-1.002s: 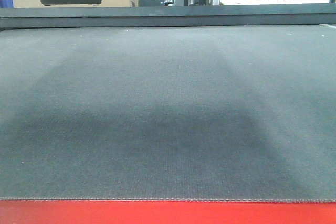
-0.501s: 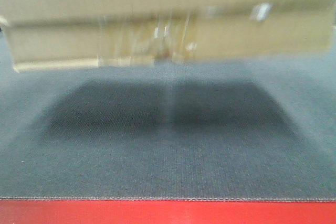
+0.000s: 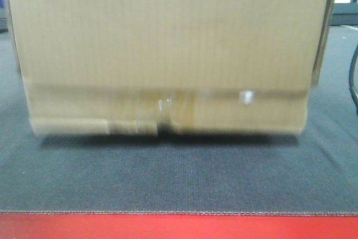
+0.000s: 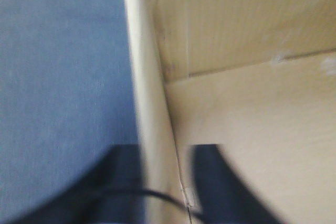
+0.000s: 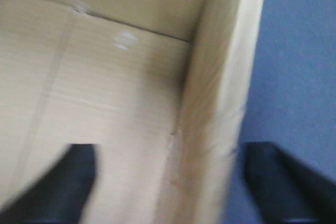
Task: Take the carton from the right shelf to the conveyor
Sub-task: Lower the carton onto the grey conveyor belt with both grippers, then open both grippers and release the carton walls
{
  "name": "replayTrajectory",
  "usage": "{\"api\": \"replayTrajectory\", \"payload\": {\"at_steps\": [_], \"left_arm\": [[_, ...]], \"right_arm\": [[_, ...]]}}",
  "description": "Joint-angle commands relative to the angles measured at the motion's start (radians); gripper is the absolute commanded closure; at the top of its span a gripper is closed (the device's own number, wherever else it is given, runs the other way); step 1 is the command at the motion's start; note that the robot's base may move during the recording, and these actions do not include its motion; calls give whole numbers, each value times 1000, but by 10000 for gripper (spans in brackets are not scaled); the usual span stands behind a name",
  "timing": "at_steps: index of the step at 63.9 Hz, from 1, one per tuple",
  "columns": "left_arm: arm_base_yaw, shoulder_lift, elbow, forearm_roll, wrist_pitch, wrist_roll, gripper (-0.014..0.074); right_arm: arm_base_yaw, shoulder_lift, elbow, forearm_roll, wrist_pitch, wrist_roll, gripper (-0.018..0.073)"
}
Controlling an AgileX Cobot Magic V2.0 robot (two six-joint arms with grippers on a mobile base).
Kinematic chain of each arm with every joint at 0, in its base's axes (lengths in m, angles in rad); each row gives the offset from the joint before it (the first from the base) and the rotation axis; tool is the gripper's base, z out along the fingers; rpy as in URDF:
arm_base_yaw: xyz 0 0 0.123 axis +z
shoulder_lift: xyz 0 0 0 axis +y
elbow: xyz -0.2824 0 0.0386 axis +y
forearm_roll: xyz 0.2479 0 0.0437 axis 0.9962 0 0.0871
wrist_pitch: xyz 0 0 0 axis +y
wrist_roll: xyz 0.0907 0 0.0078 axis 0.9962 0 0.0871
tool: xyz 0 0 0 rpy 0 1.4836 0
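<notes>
Carton (image 3: 168,43): plain brown, mid-belt; its bottom edge is at or just above the surface, and blur hides any contact.
Conveyor (image 3: 179,177): dark grey belt, red strip (image 3: 179,226) along the near edge.
Left hand (image 4: 165,182): straddles the left wall; cannot tell whether it grips.
Right hand (image 5: 173,182): fingers apart, astride the right wall.
Tape (image 3: 168,107): crinkled, on the low seam.

Clearance on the belt (image 3: 179,177). The carton (image 3: 168,54) blocks my front view and the belt's middle. I find bare belt before it, up to the red strip (image 3: 179,226), and along both flanks; a cable (image 3: 352,76) hangs by the right one. A carton wall stands between the fingers of the left gripper (image 4: 167,184) and the right gripper (image 5: 170,182).
</notes>
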Motion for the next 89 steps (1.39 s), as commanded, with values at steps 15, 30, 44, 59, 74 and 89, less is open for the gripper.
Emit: {"api": "replayTrajectory", "payload": {"at_steps": [15, 30, 44, 59, 74, 89], "left_arm": [[24, -63, -7, -10, 8, 3, 46], [46, -195, -7, -30, 38, 80, 157], [164, -324, 89, -103, 17, 164, 640], [350, -481, 377, -259, -125, 242, 581], [400, -704, 748, -279, -371, 252, 581], [400, -943, 1049, -276, -599, 252, 581]], "right_arm": [[2, -65, -18, 2, -25, -9, 0], [-29, -181, -18, 2, -4, -9, 151], [-116, -270, -8, -23, 69, -9, 620], [-209, -396, 165, -42, 1, -9, 627], [-219, -598, 543, -77, -251, -9, 627], [-219, -840, 967, -77, -537, -9, 627]]}}
